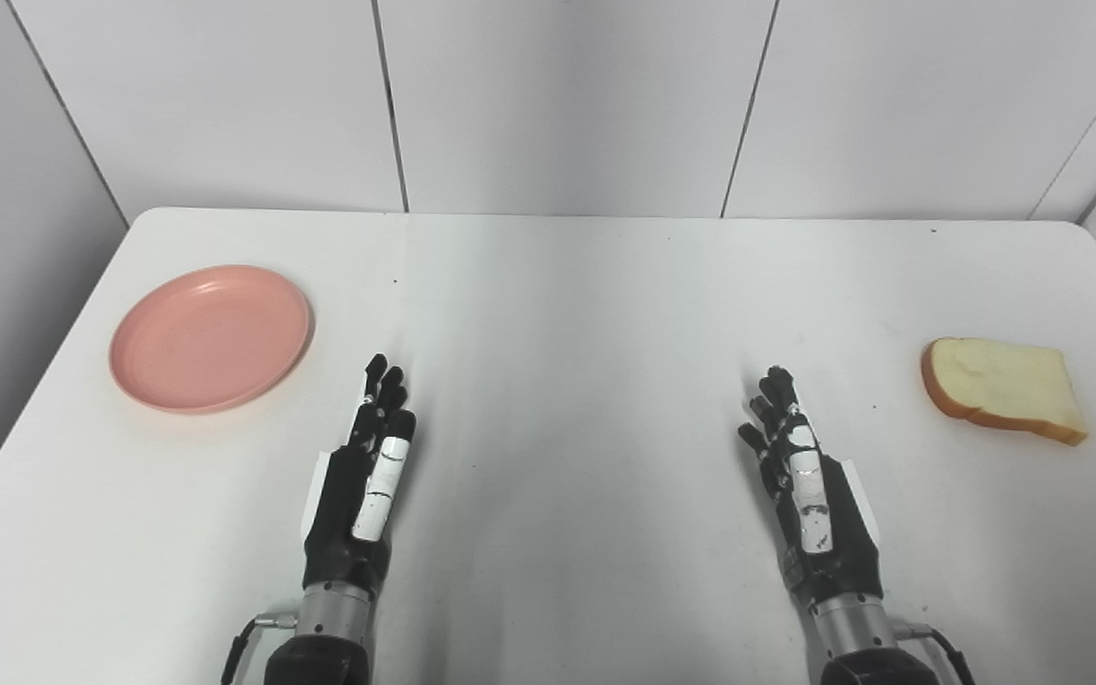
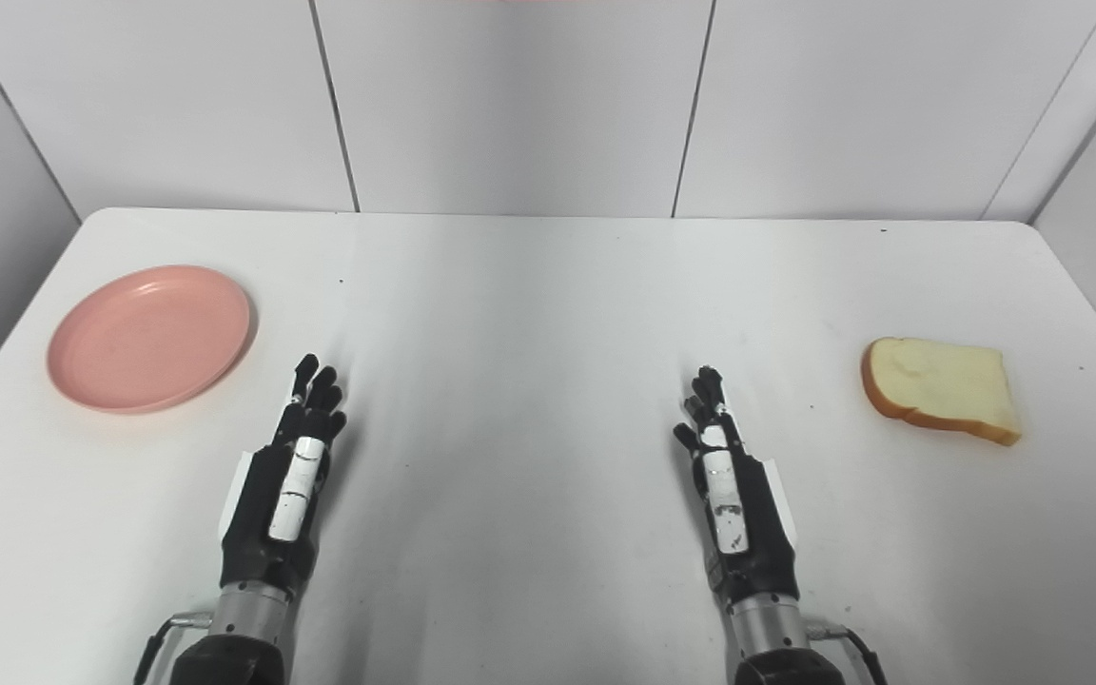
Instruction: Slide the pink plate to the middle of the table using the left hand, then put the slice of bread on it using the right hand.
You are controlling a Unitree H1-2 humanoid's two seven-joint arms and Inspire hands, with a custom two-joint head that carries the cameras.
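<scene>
Both hands (image 1: 367, 476) (image 1: 810, 485) empty, pink plate (image 1: 210, 338) far left, bread (image 1: 1003, 388) far right

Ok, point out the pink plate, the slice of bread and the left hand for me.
pink plate (image 1: 210, 338): left eye view, on its flat inner face.
slice of bread (image 1: 1000, 385): left eye view, on the pale crumb of its top face.
left hand (image 2: 286, 495): right eye view, on the back of the hand.

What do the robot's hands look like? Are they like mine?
A bit like yours, but machine-made. The left hand and right hand are black with slim black fingers, and each has a white strip along its thumb side. Shiny silver metal cuffs form the wrists, with a thin black cable looping out beside each one.
</scene>
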